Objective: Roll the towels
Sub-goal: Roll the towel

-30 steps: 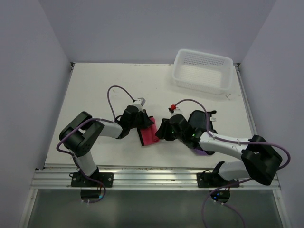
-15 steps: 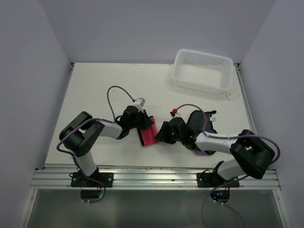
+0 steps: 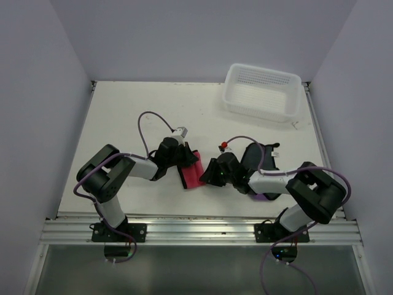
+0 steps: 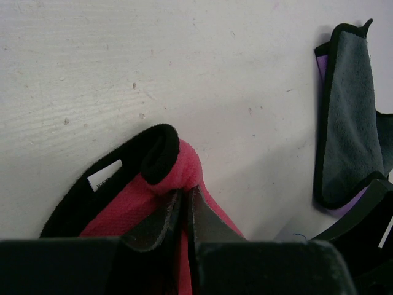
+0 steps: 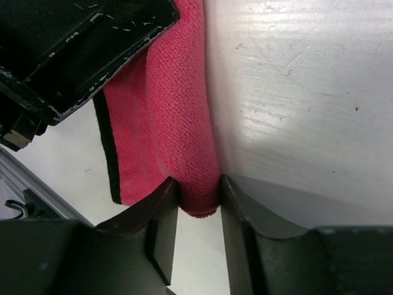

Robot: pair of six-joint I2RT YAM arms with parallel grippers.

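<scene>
White table (image 3: 123, 117); basket (image 3: 263, 92) holds nothing; left claw (image 4: 184, 203), right claw (image 5: 198, 196) both pinch pink towel (image 3: 193, 174).

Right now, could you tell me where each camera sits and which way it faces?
Top external: above and behind the arms, looking down at the table, both arms and white basket.
Left wrist: on the left gripper, shut on the pink towel; grey-purple towel beyond.
Right wrist: on the right gripper, straddling the pink towel's end.
Shared: the pink towel, in all three.

White basket (image 3: 263, 92) on table (image 3: 135, 117)
</scene>
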